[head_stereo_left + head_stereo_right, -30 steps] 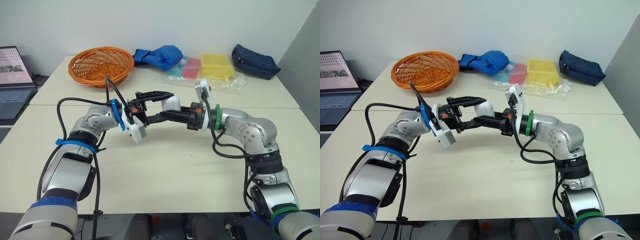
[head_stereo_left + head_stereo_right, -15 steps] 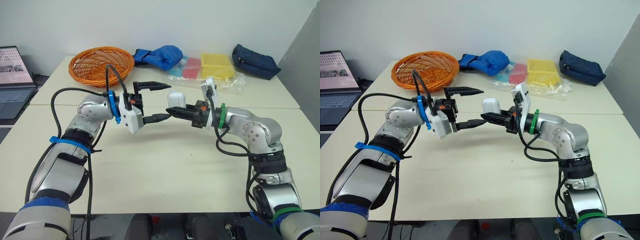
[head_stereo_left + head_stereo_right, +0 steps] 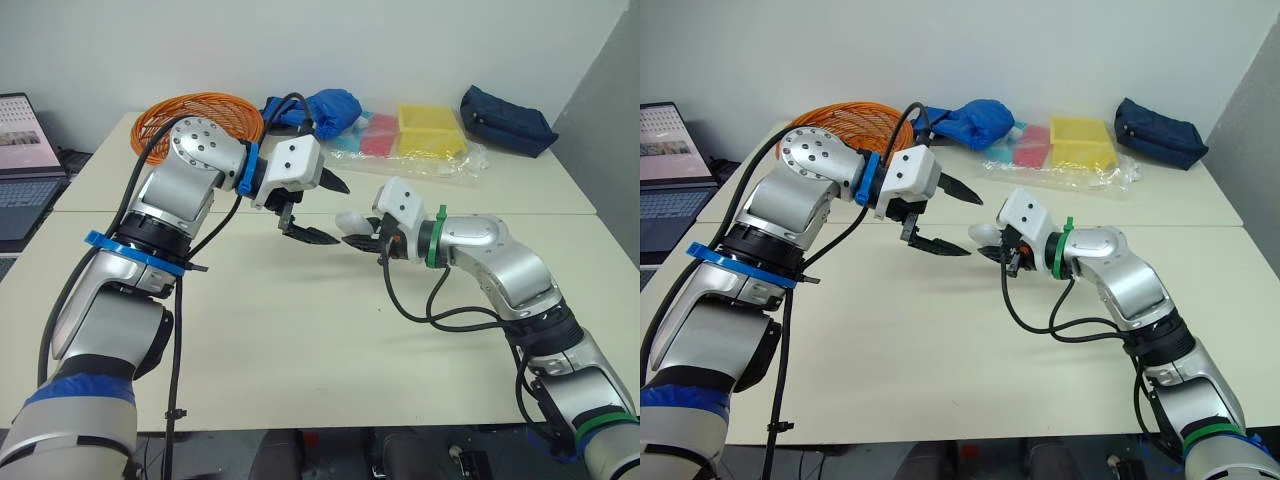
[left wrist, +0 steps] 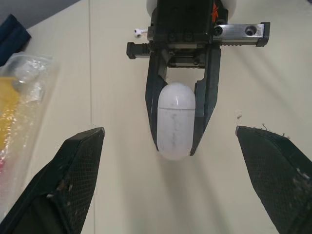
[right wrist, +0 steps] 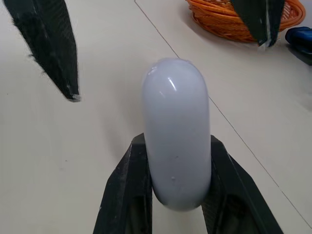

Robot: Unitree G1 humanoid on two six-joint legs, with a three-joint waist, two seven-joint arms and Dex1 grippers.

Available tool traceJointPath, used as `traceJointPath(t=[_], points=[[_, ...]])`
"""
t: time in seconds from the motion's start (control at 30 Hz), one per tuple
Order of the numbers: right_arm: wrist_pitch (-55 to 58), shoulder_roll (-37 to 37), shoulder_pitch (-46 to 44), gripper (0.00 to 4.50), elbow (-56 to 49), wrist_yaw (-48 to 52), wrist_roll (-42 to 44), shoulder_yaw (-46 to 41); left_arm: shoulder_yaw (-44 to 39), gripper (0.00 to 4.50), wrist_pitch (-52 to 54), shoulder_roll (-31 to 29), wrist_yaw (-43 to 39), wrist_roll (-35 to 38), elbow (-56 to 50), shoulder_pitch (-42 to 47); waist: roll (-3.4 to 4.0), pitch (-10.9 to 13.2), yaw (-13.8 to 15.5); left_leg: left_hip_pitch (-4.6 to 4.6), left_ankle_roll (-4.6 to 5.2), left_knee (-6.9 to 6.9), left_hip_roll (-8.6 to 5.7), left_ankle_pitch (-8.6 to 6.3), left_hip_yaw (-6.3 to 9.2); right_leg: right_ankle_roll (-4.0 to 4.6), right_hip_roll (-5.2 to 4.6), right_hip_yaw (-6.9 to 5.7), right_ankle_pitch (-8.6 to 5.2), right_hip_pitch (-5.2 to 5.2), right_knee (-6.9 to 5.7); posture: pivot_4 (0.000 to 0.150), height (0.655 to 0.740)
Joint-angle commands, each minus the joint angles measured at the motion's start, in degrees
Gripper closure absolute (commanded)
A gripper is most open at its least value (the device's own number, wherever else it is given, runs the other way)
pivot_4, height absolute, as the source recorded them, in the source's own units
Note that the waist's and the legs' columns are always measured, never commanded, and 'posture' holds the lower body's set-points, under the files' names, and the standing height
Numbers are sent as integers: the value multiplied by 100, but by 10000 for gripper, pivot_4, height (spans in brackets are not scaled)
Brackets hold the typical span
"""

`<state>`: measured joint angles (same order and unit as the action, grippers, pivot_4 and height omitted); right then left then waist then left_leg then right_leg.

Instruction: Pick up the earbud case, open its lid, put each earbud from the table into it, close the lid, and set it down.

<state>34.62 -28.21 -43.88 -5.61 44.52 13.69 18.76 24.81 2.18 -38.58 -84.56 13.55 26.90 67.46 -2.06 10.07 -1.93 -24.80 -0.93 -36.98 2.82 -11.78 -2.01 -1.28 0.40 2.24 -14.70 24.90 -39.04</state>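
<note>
The white earbud case (image 3: 352, 221) has its lid closed and is held well above the table, with my right gripper (image 3: 354, 232) shut on its sides. In the right wrist view the case (image 5: 176, 146) stands between the two black fingers (image 5: 124, 190). My left gripper (image 3: 339, 214) hangs open and wide a little to the left of the case, pointing at it, with nothing in it. The left wrist view looks straight at the case (image 4: 174, 119). One small white earbud (image 4: 138, 33) lies on the table beyond the right gripper.
An orange basket (image 3: 215, 112), a blue cloth (image 3: 325, 108), clear bags with yellow and pink items (image 3: 430, 135) and a navy pouch (image 3: 505, 118) line the table's far side. A laptop (image 3: 20, 150) sits at the far left.
My left gripper let go of the case, opened wide and turned as the arm swung up. My right gripper kept the case and carried it lower, toward the table.
</note>
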Motion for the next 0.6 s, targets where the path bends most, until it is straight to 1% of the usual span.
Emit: traceJointPath(t=[0.03, 0.1, 0.2, 0.3, 0.6], points=[[-63, 11, -28, 36528, -303, -39, -172, -62, -155, 1749, -32, 99, -8, -324, -30, 119, 0, 0, 2, 0, 0, 0, 0, 0, -1, 0, 0, 0, 0, 1, 0, 1500, 7400], [19, 64, 17, 36528, -389, -71, -202, -57, -183, 5964, -74, 259, 29, -473, 157, 201, 0, 0, 13, 0, 0, -2, 0, 0, -2, 0, -1, 1, 0, 0, 0, 1500, 7400], [74, 90, 37, 36528, -459, -84, -245, -64, -250, 15551, -181, 439, 225, -739, 396, 281, 0, 0, 19, -2, 0, -3, -1, 0, -4, -1, -2, 3, 1, 1, 0, 1500, 7400], [133, 113, 32, 36528, -521, -92, -281, -53, -356, 24945, -128, 500, 126, -730, 374, 233, 0, 0, 19, -3, 0, -3, -2, 0, -6, 0, -3, 5, 1, 2, 0, 1500, 7400], [181, 187, 0, 36528, -541, -84, -388, -44, -434, 24945, -115, 574, 37, -850, 326, 166, 0, 0, 15, -3, 0, -3, -2, 0, -3, 0, -2, 4, 1, 3, -2, 1500, 7400]])
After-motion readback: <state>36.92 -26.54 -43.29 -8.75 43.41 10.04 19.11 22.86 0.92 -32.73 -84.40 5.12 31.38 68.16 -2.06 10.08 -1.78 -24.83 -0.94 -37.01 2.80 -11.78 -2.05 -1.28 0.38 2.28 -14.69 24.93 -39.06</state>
